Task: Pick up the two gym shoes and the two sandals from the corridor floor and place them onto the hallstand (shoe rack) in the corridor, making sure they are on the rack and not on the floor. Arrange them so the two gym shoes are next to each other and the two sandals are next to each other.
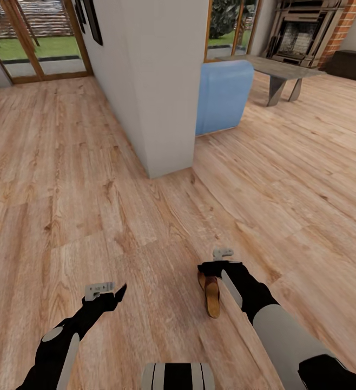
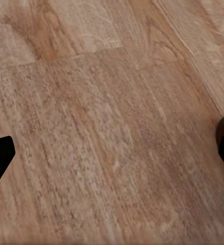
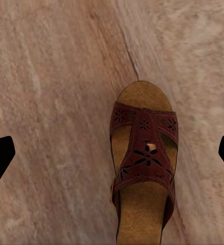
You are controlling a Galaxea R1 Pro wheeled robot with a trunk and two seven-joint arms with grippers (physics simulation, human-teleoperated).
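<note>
Sandal (image 3: pixel 144 168) flat on floor (image 1: pixel 64 189), long axis fore-aft, toe pointing away.

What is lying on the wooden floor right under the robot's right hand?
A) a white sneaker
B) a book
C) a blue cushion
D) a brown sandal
D: the right wrist view looks straight down on a dark-brown sandal with a tan footbed and cut-out strap, lying on the wood floor. In the head view the sandal sits just beside the right gripper.
</note>
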